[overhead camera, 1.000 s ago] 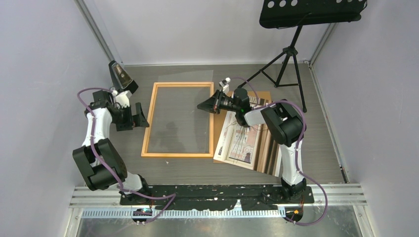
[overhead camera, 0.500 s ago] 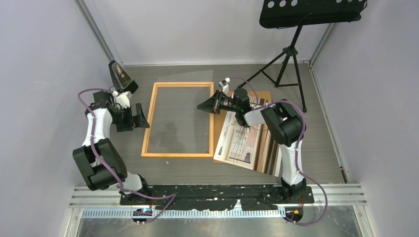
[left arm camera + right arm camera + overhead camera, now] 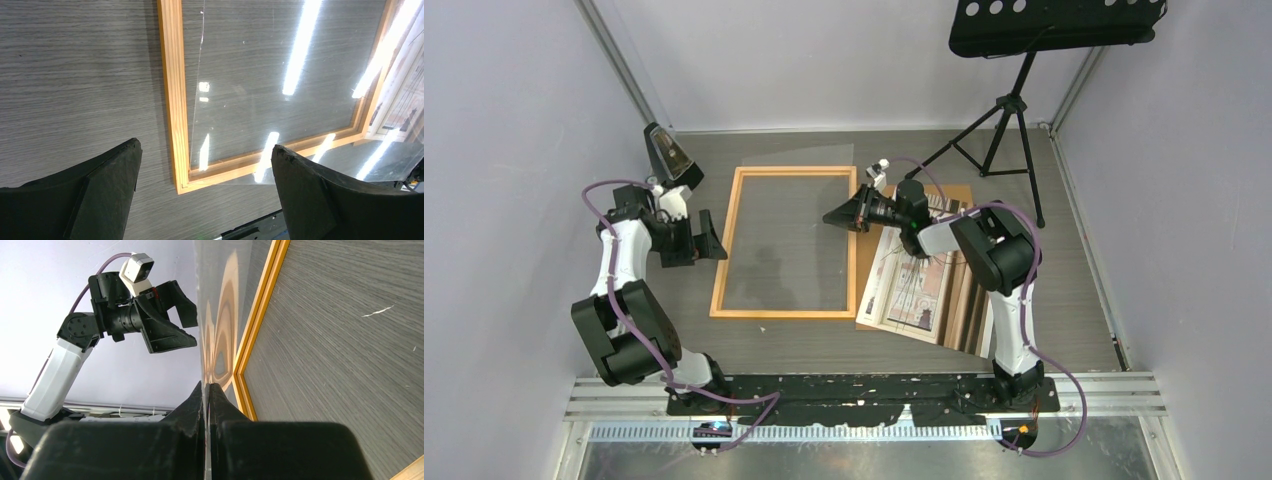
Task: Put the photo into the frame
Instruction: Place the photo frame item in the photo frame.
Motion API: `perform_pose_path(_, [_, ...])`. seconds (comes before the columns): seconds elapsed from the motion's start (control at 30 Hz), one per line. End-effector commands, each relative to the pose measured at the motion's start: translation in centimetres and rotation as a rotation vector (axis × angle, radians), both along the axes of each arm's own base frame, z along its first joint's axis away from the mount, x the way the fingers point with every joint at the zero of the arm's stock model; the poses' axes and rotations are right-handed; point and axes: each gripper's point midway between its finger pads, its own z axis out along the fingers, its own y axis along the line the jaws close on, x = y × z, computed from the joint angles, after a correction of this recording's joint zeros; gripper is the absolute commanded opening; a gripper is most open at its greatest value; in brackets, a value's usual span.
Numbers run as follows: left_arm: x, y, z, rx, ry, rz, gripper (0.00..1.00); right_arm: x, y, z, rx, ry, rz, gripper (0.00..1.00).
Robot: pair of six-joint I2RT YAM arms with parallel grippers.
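The photo [image 3: 916, 285] isn't in yet. It lies print-side up behind your R gripper [image 3: 832, 216], under that arm's wrist and forearm, on top of the brown backing board [image 3: 962, 193]. It sits just outside the frame [image 3: 784, 313], which lies flat on the table ahead of the R fingertips, btwn the two grippers.

A clear sheet [image 3: 789, 225] lies over the frame, slightly askew. Its far edge overhangs the far rail, and in the L wrist view one long edge runs inside the rail. The R fingers are pressed together on the sheet's edge nearest them, w/ the pinch showing edge-on in the R wrist view. The L gripper [image 3: 714, 233] is spread wide and holding nothing. It hovers at the frame's opposite long rail, which passes below the gap btwn its fingers.

Step in hand, as I read it, is the sheet, not the photo. Can't tell whether it's going in or coming out.

Next: square the sheet to the rails, or lift it clear. Keep the pinch light so it doesn't bow, and use the L side to steady the frame if it shifts. Then let go and reach back for the photo.
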Motion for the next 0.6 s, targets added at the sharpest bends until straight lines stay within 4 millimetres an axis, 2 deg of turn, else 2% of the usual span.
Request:
perform_pose_path(0.0, [0.64, -0.09, 0.35, -0.015, -0.033, 0.001, 0.98, 0.14, 0.54, 1.79, 0.042, -0.092, 0.019, 0.06])
perform_pose_path(0.57, [0.65, -0.12, 0.2, -0.021, -0.027, -0.002, 0.98, 0.9, 0.55, 1.63, 0.032, -0.107, 0.012, 0.06])
